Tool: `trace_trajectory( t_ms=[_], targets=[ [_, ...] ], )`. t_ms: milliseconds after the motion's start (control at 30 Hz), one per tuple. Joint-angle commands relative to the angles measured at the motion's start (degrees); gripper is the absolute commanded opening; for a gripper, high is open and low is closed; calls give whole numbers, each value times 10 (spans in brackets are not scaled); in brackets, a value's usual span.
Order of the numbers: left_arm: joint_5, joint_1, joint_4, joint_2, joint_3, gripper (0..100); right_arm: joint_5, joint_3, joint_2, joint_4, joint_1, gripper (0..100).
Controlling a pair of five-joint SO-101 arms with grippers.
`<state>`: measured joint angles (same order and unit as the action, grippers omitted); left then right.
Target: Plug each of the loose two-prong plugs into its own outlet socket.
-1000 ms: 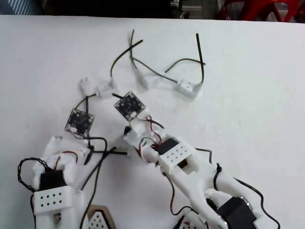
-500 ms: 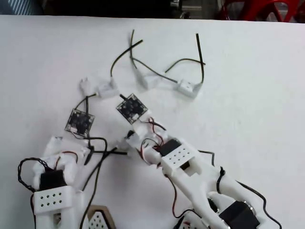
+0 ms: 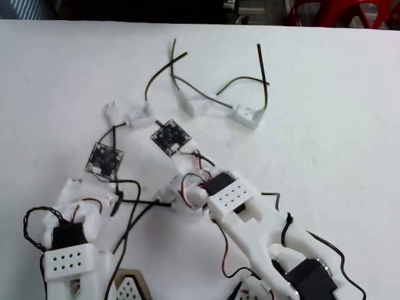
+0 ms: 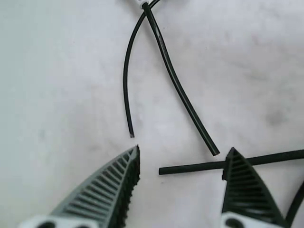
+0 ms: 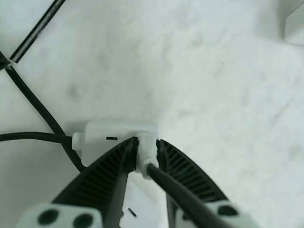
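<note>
Right wrist view: right gripper [image 5: 146, 151] clamped on white plug [image 5: 111, 137]. Plug held over white outlet socket, long axis in line with gripper, black cable [image 5: 28, 137] exiting near end, back between fingers. Left gripper [image 4: 183, 154] spread wide above loose cable ends [image 4: 180, 92].

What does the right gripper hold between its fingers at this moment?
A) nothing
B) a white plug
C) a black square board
B: in the right wrist view, the right gripper is shut on the end of the white plug.
</note>
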<state>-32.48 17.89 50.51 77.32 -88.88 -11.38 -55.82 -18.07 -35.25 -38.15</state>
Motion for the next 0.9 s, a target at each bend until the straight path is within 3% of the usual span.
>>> trace_trajectory(
  t_ms=[0,500,667,733,867],
  targets=[
    [4,5,-11,9,3,282,-4,6,24,-14,3,17],
    [4,5,-11,9,3,282,-40,73,139,-41,-5,17],
    [4,5,-11,9,3,282,-39,111,100,-33,37,17],
    [4,5,-11,9,3,282,-14,148,82,-29,70,17],
    [4,5,-11,9,3,282,110,206,72,4,129,17]
  ],
)
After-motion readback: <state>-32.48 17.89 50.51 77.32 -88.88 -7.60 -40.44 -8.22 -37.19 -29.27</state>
